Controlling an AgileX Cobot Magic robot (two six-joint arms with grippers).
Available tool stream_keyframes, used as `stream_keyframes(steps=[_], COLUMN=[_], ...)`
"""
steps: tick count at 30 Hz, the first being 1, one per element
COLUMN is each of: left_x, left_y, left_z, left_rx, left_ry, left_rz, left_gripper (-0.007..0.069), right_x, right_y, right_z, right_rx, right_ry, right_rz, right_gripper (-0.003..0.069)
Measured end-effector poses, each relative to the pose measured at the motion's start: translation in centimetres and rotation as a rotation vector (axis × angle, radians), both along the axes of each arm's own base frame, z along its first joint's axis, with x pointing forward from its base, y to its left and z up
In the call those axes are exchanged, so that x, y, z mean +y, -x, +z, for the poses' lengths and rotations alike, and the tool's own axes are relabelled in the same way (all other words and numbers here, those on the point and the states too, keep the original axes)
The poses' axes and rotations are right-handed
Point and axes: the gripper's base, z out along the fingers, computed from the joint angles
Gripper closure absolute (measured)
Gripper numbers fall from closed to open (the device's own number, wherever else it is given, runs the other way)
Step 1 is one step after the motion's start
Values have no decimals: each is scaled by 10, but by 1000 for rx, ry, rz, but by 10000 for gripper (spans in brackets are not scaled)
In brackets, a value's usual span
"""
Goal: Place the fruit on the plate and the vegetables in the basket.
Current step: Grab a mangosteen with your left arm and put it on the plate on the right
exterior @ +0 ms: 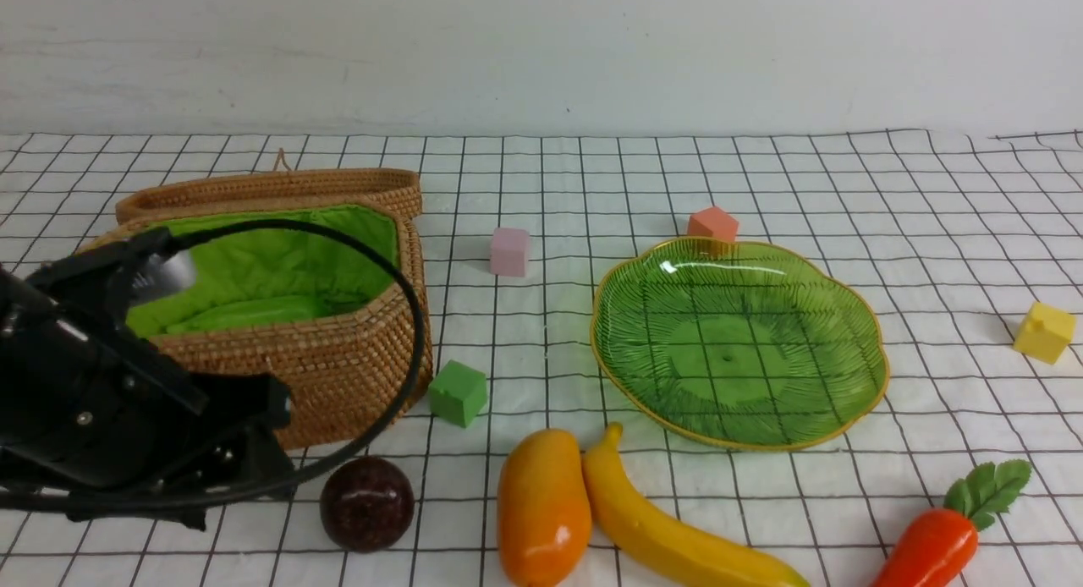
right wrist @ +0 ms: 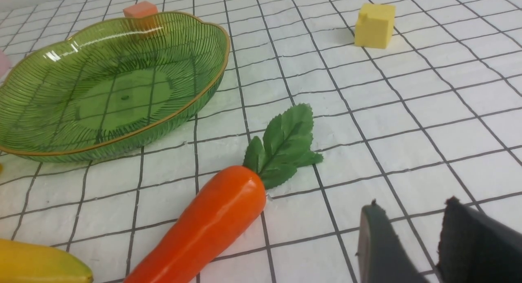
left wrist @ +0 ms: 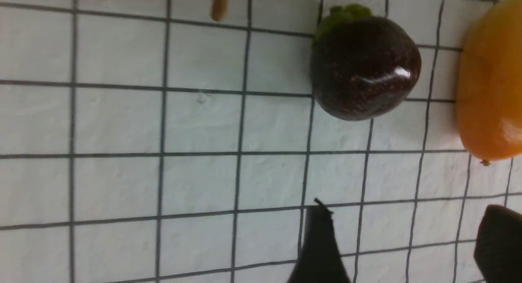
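Three toy fruits lie in a row along the near edge of a white tablecloth (exterior: 761, 189) printed with a black grid. From left to right they are a round dark purple fruit (exterior: 366, 502), a plump orange-yellow mango (exterior: 542, 507), and a long yellow banana (exterior: 677, 528) just beside the mango, seemingly touching it. Just beyond the banana, right of centre, sits the green glass plate (exterior: 736, 350) with a gold scalloped rim. At the near right an orange-red carrot (exterior: 931, 545) lies with its green leaves pointing far and right, well apart from the basket.

The wicker basket (exterior: 338, 359) stands at the left, green lining showing, its lid (exterior: 271, 189) swung back behind it. Four foam cubes are scattered: a green cube (exterior: 458, 392) beside the basket, a pink cube (exterior: 509, 251) farther back, a salmon cube (exterior: 712, 224) behind the plate, and a yellow cube (exterior: 1045, 331) at far right.

The black left arm (exterior: 85, 418) fills the near left. The left gripper (left wrist: 408, 250) has its fingers spread wide over bare cloth, near the dark purple fruit. The right gripper (right wrist: 424, 242) hovers near the carrot, fingers a narrow gap apart, gripping nothing.
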Motion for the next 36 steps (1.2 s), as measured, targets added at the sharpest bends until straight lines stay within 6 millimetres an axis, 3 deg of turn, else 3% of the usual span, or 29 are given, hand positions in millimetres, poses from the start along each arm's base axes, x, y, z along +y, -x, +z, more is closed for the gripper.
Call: stream_keyframes(steps=[2,7,13,20,25,27,29,30,33,36], left_x=[-5,-46,-67,-80,-82,-84,-84,-85,-85,-86], left_y=[-5,-30,-56,-70,-71,-72,-72,-73,-73,-74], left_z=[-5,-15,-30,-77,-78,-71,-67,-62,-52,-41], left_rx=[20,42,80,212,218,206,194,185,172,151], left_ry=[-7,-111,-221,-291,-292,-277,-272,-267,-262,-252], left_rz=[-30,-142,-28,-21,-73,-101,-107,-111,-117,-115], left_gripper=[93,-26,-36,14,109,242,316,417,597,638], right_x=[0,0,0,0,0,0,0,0,0,0], right_y=[0,0,0,0,0,0,0,0,0,0], right_z=[0,0,0,0,0,0,0,0,0,0], right_rx=[0,0,0,0,0,0,0,0,0,0], right_ry=[0,0,0,0,0,0,0,0,0,0], right_rz=[0,0,0,0,0,0,0,0,0,0], right_gripper=[417,417,417,417,417,417,417,417,417,417])
